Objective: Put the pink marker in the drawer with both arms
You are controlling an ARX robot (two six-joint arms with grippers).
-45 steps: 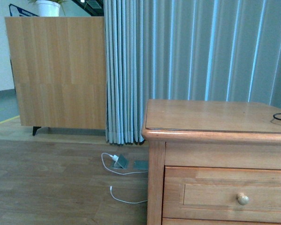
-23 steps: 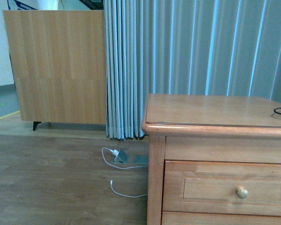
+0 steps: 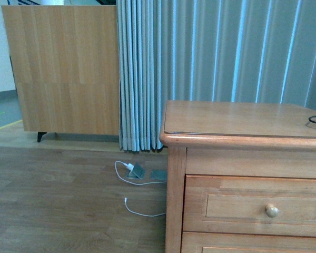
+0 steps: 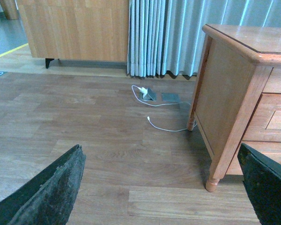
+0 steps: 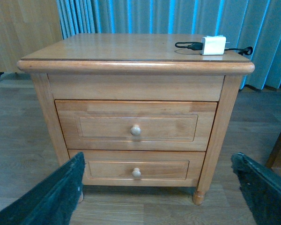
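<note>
The wooden cabinet [image 3: 242,158] stands at the right in the front view. Its top drawer [image 3: 255,205] is closed, with a round pale knob [image 3: 272,211]. The right wrist view shows the top drawer [image 5: 136,125] and its knob [image 5: 136,130] closed, above the lower drawer [image 5: 136,164]. My right gripper [image 5: 161,197] is open and empty, facing the cabinet front from a distance. My left gripper [image 4: 164,197] is open and empty over the floor, left of the cabinet [image 4: 234,93]. The pink marker is out of view. Neither arm shows in the front view.
A white charger block with a black cable [image 5: 213,45] lies on the cabinet top. A white cable and plug [image 3: 134,182] lie on the wooden floor by a floor socket. Grey curtains [image 3: 221,63] hang behind. A wooden panel [image 3: 63,68] stands at the back left.
The front view has tilted slightly downward: the cabinet and drawer knob sit a little higher in the frame and the panel's top has left the picture. The drawer stays closed.
</note>
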